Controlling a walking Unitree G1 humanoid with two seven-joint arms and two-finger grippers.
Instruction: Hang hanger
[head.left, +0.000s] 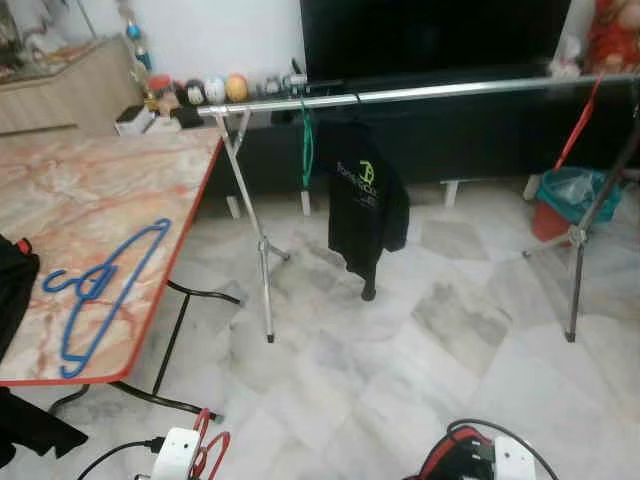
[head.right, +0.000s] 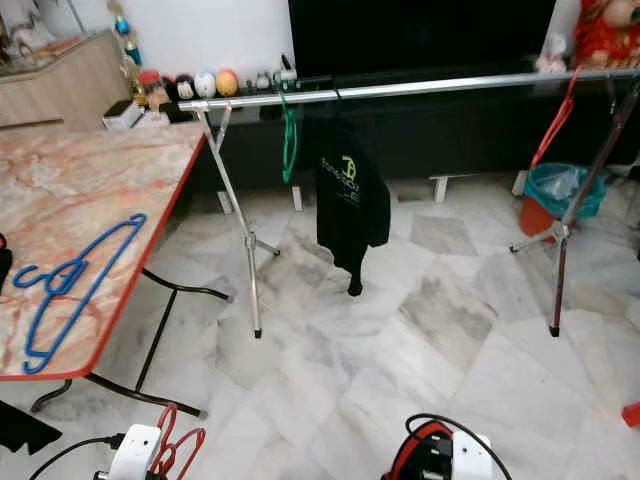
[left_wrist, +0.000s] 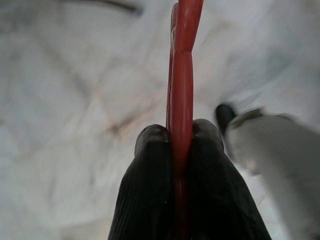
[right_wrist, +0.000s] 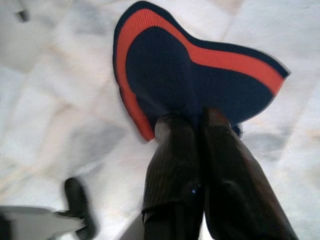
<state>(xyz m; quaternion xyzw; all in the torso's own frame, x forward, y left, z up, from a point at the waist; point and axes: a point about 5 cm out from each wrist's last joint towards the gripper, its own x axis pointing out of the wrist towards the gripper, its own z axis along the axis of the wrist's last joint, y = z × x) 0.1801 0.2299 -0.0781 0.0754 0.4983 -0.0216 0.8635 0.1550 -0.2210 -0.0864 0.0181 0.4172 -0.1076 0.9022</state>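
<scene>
Edgewise, red hanger (left_wrist: 181, 75) pinched in left gripper (left_wrist: 181, 145), long axis running away from jaws

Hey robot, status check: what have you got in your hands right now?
Left gripper shut on red hanger. Right gripper shut on navy-and-orange cloth. Rail ahead across bare floor; black shirt and green hanger on it.

A table (head.left: 150, 190) stands at the left with a hanger (head.left: 100, 290) lying on it — to its right runs a clothes rail (head.left: 420, 92), a shirt (head.left: 367, 205) hanging from it — a bin (head.left: 570, 200) sits far right
</scene>
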